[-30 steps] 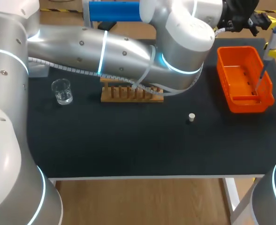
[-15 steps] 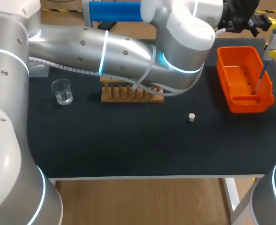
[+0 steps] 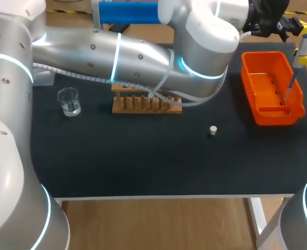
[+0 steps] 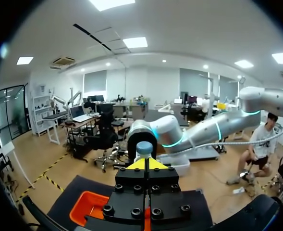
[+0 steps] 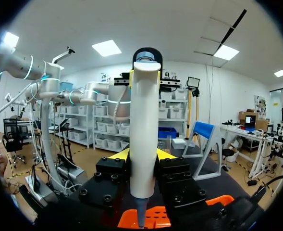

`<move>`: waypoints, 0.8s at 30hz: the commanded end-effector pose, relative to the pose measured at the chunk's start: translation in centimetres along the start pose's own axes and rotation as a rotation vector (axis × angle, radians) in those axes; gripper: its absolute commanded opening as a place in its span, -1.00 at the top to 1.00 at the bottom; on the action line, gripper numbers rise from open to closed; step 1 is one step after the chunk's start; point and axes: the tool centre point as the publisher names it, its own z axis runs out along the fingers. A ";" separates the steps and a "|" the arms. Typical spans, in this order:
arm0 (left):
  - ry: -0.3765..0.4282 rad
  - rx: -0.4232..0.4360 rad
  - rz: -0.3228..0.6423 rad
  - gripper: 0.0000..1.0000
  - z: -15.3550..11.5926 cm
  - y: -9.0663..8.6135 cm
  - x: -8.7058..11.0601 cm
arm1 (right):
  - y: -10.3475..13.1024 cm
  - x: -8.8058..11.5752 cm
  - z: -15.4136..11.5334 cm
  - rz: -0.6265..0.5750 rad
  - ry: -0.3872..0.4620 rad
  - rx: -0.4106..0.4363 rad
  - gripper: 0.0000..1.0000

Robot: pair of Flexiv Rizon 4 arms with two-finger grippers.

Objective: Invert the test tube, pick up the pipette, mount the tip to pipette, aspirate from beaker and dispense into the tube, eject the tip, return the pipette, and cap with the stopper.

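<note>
head view: the pipette (image 3: 303,47) stands upright over the orange bin (image 3: 257,112) at the table's far right, narrow end down, so tip ejection seems in hand. left wrist view: the left gripper (image 4: 146,164), fingers pressed together, sits just behind the top button (image 4: 144,147), which next wants a square push. right wrist view: the right gripper (image 5: 143,156) pinches the pipette's vertical body.

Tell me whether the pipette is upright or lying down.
Upright: the pipette stands vertically between the fingers of the right gripper, its tip pointing down into the orange bin.
</note>
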 end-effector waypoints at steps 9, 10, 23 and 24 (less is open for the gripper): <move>0.014 0.040 -0.005 1.00 0.9 0.9 -0.2 | 0.3 0.0 0.0 -0.001 0.002 0.003 1.00; 0.015 0.039 -0.005 1.00 0.9 0.9 -0.2 | 0.3 0.0 0.0 -0.001 0.002 0.003 1.00; 0.041 0.019 -0.011 1.00 1.6 1.3 -0.2 | 0.3 0.0 0.0 -0.001 0.002 0.003 1.00; 0.041 0.018 -0.011 1.00 1.6 1.3 -0.2 | 0.3 0.0 0.0 -0.001 0.002 0.003 1.00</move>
